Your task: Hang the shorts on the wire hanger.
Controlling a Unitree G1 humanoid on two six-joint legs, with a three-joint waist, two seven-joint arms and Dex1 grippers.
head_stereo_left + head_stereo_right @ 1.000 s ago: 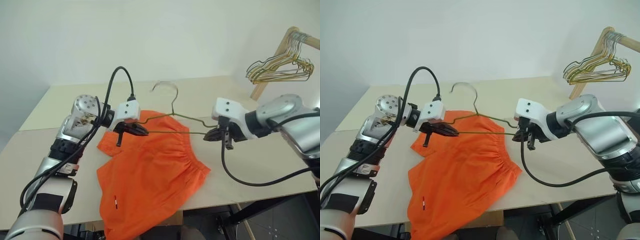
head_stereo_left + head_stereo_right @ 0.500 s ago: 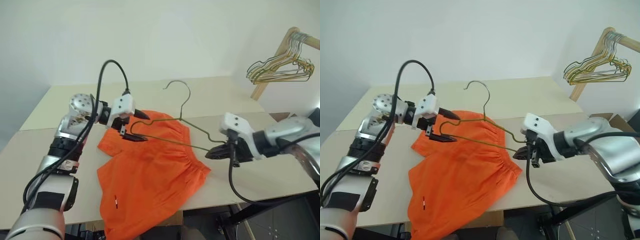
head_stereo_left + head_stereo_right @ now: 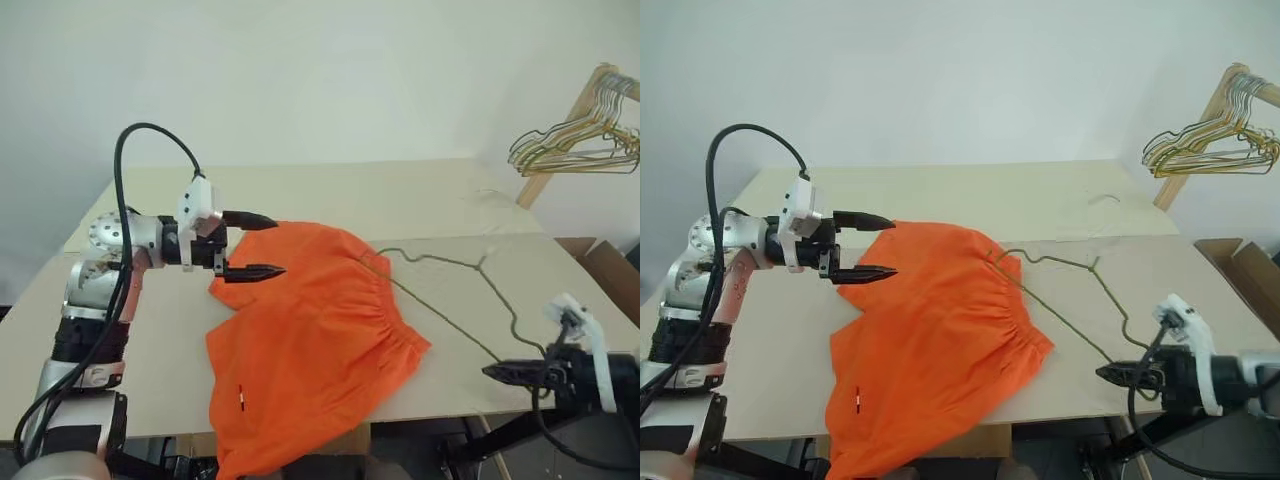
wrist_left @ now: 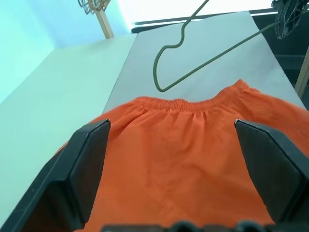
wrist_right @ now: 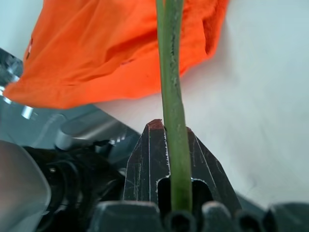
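While the shorts (image 3: pixel 310 340) lie spread on the bench (image 3: pixel 330 195), waistband running slantwise from the far edge toward the near right, the left tool (image 3: pixel 250 244) hangs just above their far-left corner, fingers wide apart and gripping nothing. Left wrist view: orange cloth directly between and beyond the two black fingers (image 4: pixel 84 166), gathered waistband a little further out.

Right tool (image 3: pixel 500 372) sits off the near right edge of the bench, right of the shorts, clamped shut on one end of the wire hanger (image 3: pixel 450 325). Hanger slopes from that grip up and across to the waistband's far end; its bent end lies at the cloth's edge, touching or just over it, cannot tell which. Long axis of the hanger runs at a slant away from the waistband.

Judgement: left arm is the nearer to the cloth, so lifting the waistband falls to it; right arm must steer the wire in.

Materials: shorts thin, limp, bright orange, elastic top puckered; small white mark near the near hem. Hanger thin grey-green wire, springy-looking. Bench pale, smooth, matte.
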